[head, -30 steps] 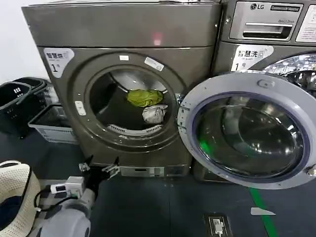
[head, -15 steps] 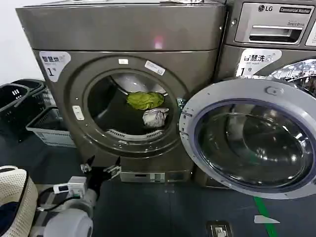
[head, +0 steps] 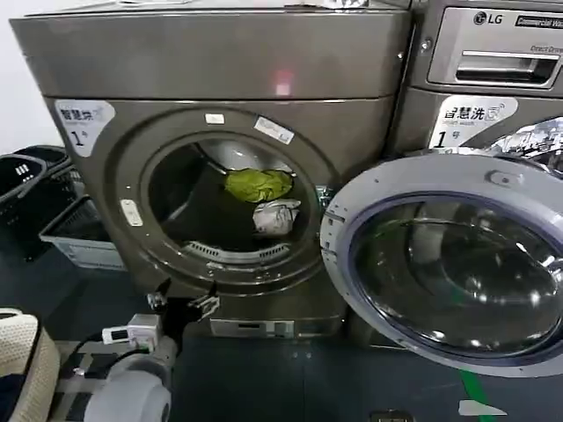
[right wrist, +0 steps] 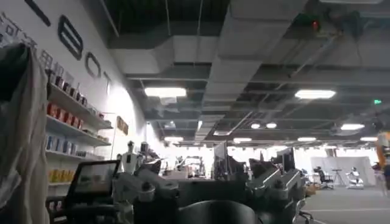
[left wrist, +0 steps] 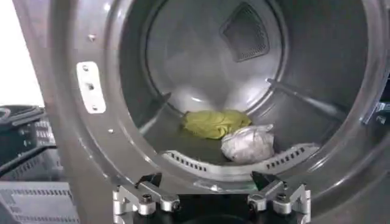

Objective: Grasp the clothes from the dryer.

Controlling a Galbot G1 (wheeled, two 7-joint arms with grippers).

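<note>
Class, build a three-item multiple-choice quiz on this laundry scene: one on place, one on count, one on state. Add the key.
1. Where does the left gripper sit?
A. inside the drum
B. low before the dryer, outside the porthole
C. on the LG machine

2. How many bundles of clothes lie in the drum?
A. two
B. four
C. none

3. The dryer door is:
A. shut
B. missing
C. swung open

Key: B, its open fingers sit below the porthole rim; A, one yellow-green, one white-grey; C, it stands open beside the porthole.
</note>
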